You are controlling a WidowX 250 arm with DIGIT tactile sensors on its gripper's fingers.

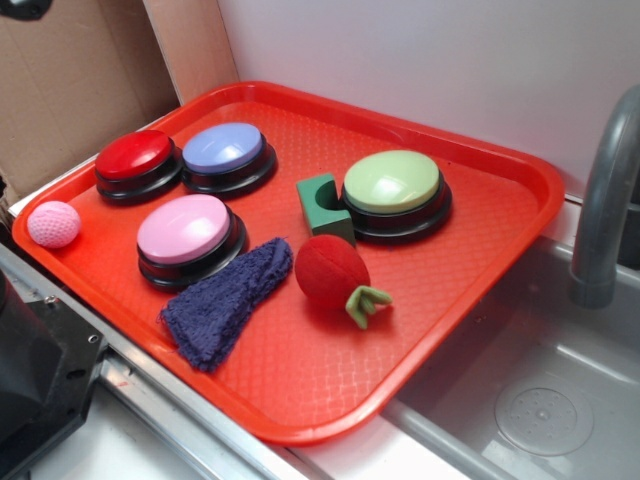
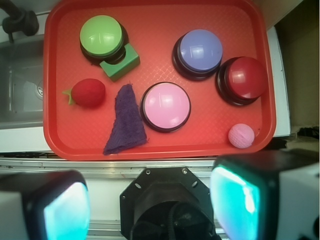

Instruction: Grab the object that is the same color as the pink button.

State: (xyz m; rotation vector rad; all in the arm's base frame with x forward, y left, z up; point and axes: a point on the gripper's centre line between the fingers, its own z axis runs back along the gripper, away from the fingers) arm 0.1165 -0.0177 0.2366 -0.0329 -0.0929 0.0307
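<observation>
End effector point(image 2: 150, 205) not yet above pink ball point(image 2: 241, 135)

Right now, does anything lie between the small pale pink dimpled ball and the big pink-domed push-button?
Nothing: only bare red tray separates the ball from the button, clearest in the wrist view.

Red tray point(image 1: 480, 190): plastic, fine cross-hatch texture, slight sheen. Pink button point(image 1: 184, 229) and the other button tops: smooth glossy plastic. Small pink ball point(image 1: 54, 224), left edge of frame: dimpled, knit-like, matt. Purple cloth point(image 1: 222, 300): rough fuzzy terry. Red ball point(image 1: 331, 270): plush, matt. Green block point(image 1: 323, 206): smooth, matt. Sink point(image 1: 545, 370), lower right: dull grey metal.
</observation>
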